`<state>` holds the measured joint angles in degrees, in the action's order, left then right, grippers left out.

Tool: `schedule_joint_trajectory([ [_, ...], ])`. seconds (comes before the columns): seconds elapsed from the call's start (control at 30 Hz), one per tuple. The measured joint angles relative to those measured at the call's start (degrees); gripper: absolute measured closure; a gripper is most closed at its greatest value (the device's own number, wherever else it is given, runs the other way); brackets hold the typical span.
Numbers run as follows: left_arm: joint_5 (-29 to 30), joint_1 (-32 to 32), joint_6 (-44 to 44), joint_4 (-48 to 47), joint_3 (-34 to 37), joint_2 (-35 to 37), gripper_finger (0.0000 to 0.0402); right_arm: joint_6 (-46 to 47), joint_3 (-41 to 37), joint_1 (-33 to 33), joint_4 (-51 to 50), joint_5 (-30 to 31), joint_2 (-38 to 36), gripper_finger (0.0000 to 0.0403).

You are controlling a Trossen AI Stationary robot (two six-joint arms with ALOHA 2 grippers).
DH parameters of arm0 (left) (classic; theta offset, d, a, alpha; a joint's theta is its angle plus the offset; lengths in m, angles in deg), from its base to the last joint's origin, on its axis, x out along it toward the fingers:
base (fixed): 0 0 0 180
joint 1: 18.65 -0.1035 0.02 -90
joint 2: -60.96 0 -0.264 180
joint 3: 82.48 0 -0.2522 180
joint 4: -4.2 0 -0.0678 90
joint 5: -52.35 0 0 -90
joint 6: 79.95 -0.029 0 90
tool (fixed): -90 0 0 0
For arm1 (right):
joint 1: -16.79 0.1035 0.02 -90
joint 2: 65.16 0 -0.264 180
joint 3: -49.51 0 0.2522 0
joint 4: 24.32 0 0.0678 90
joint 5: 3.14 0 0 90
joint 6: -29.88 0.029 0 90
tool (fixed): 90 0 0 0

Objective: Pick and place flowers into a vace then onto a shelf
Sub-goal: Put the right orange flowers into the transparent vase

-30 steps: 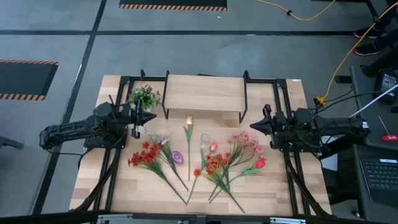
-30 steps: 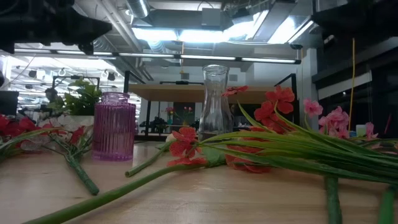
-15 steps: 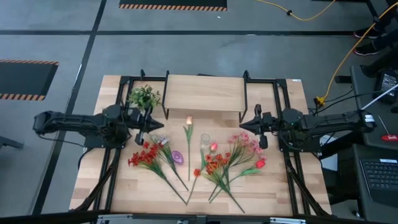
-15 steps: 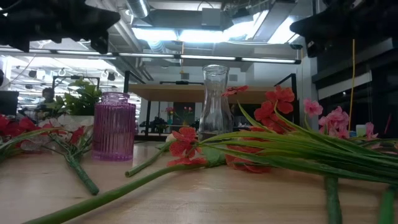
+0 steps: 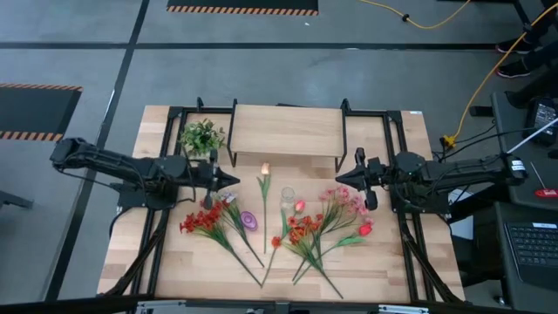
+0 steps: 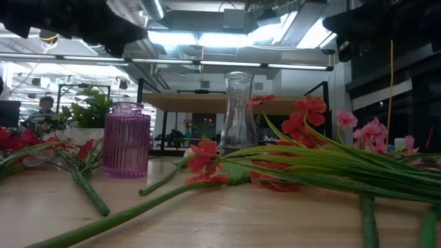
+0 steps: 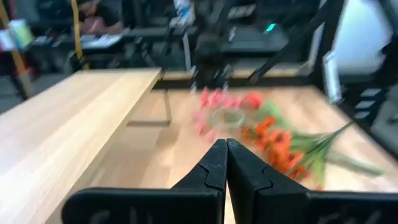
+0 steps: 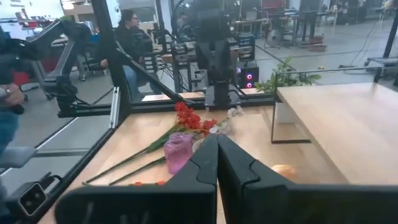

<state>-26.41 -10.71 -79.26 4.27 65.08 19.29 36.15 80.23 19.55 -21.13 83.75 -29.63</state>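
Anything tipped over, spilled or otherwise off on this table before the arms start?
Nothing stands out. The flowers lie loose on the table, the purple vase and clear vase stand upright, and the shelf is bare. The left gripper and right gripper are shut, holding nothing.

High view: table (image 5: 174,262) seen straight down from well above, both arms included. Low view: set at tabletop height, close to the flowers (image 6: 303,162), faced level toward the shelf (image 6: 207,101) and room. Wrist views: aimed inward across the table from opposite sides. The purple vase (image 6: 126,140) is shared by the low and right wrist views (image 8: 178,151).
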Motion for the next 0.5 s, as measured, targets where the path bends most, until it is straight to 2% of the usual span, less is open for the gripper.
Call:
schedule_joint_trajectory([
  [0.27, 4.2, 3.1, 0.0, -0.1, -0.9, -2.7, 0.0399, 4.7, 1.9, 7.5, -0.8, 1.1, 0.7, 0.0401],
  [0.37, 6.2, 3.3, 0.0, 0.0, -0.9, -2.7, 0.0399, 4.9, 5.0, 11.1, -4.3, 5.7, 2.9, 0.0401],
  [0.5, 5.8, 3.3, 0.0, 0.0, -0.9, -2.7, 0.0397, 7.0, 9.7, 15.9, -12.1, 13.2, 8.6, 0.0401],
])
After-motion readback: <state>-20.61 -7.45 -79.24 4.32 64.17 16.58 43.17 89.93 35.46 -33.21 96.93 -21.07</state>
